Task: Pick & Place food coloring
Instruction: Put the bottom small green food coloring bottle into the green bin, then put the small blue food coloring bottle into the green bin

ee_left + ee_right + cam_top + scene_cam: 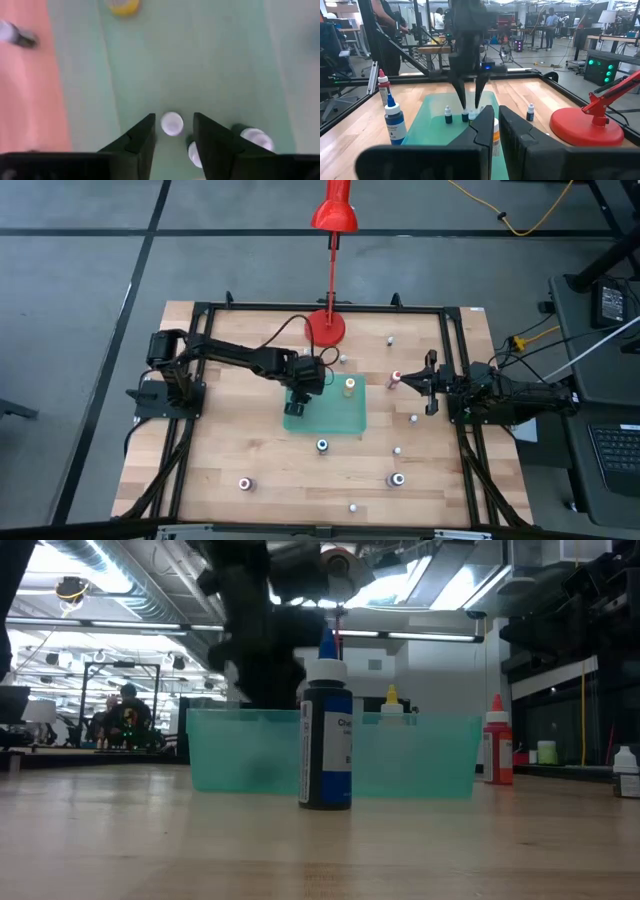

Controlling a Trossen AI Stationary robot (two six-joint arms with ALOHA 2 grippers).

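Left gripper [172, 145] is hanging open astride an upright white-capped bottle [172, 123], long axis vertical, at the tray's [345, 416] ten o'clock; right gripper [496, 131] is resting closed.

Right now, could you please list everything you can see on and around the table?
Tray: one, green, table centre.
Bottles in tray: four seen; three white-capped together, one yellow-capped apart.
Bottles on table: about nine, scattered round the tray; white, red, blue caps.
Lamp: one, red, near the table's far edge.
Table: one, wooden.
People: a few, in the room beyond.
Left gripper: open, above the tray's white-capped bottles.
Right gripper: shut, at the table's right side.
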